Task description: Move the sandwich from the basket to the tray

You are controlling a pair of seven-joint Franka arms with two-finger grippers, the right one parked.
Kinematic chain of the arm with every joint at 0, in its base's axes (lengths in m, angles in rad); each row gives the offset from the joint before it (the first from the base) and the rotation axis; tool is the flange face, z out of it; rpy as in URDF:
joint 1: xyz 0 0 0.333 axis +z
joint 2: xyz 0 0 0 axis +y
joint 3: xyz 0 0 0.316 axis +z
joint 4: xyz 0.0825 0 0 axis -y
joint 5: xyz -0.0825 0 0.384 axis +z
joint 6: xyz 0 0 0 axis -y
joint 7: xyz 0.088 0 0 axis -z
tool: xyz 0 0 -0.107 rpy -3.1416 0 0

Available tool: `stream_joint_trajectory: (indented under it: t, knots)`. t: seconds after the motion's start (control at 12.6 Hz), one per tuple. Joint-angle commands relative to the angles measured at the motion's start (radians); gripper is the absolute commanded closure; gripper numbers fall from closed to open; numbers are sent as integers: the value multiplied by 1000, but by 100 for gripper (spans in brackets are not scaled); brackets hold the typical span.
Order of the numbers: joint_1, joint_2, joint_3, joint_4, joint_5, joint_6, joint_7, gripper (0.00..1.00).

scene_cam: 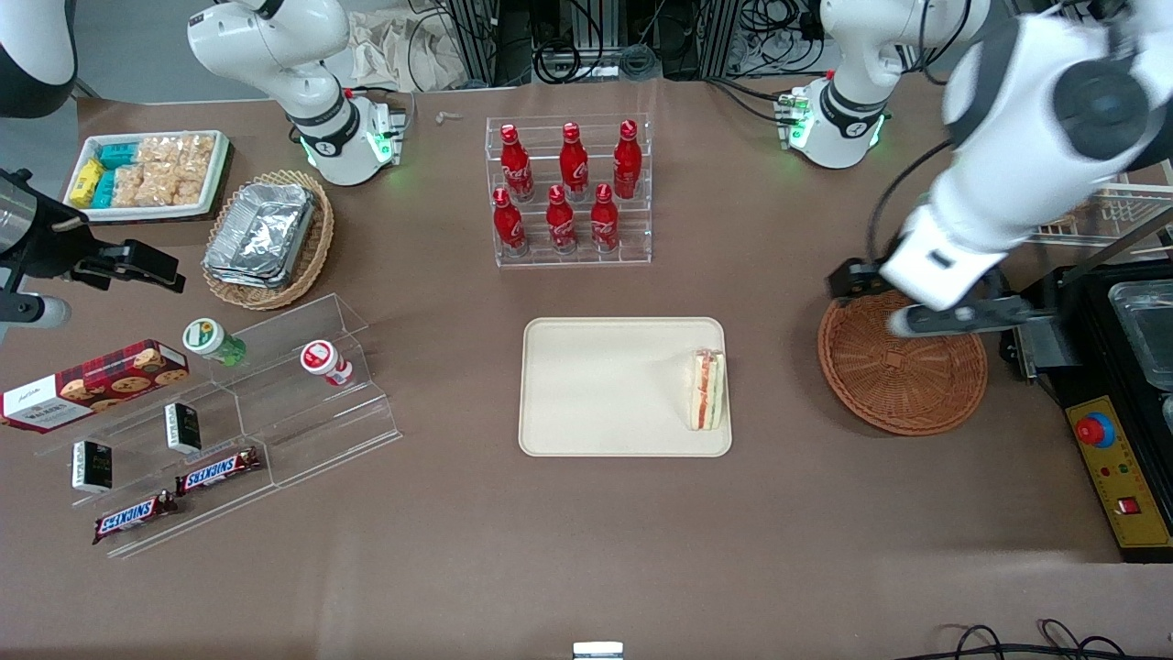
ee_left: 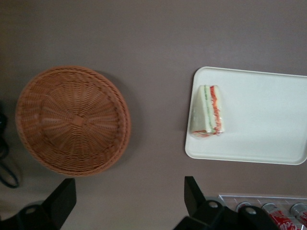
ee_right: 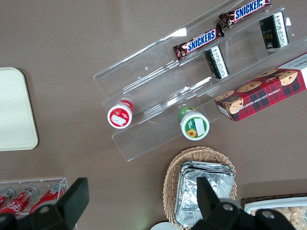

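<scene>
Taken across the front view from the parked arm's end of the table, the tray [scene_cam: 605, 385] is met first, lying flat in the middle of the table, nearer to the camera than the rack of red bottles [scene_cam: 568, 188]. The sandwich [scene_cam: 707, 390] is found on the tray, resting on its side at the tray's edge toward the working arm, its striped filling edge turned away from the basket. The basket [scene_cam: 903, 380] is seen next, apart from the tray toward the working arm's end, and nothing is seen inside it. The gripper [scene_cam: 903, 316] is held raised over the basket's rim farthest from the camera, well apart from the sandwich. In the left wrist view the two fingers [ee_left: 61, 199] are seen spread wide, and nothing is held between them; only bare table is seen in the gap. The transfer is judged to be done, since the sandwich lies wholly within the tray's rim and has been let go. The step in hand is judged to be the withdrawal of the arm. Little is called for next: the arm need only be lifted clear and brought to rest, with the basket and tray left undisturbed.
</scene>
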Motion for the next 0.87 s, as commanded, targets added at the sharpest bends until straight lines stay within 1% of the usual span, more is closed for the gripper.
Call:
stream_joint_trajectory:
  t: [0.0,0.16,0.32,0.55,0.79]
  knots:
    - [2,-72,87,-36,-23,-39,133,0]
    - [66,-103,95,-36,-25,-64,225,0]
    - [83,-91,95,-9,-22,-55,239,0]
    - [92,-8,92,123,-14,-64,238,0]
    - [91,9,91,160,-5,-79,227,0]
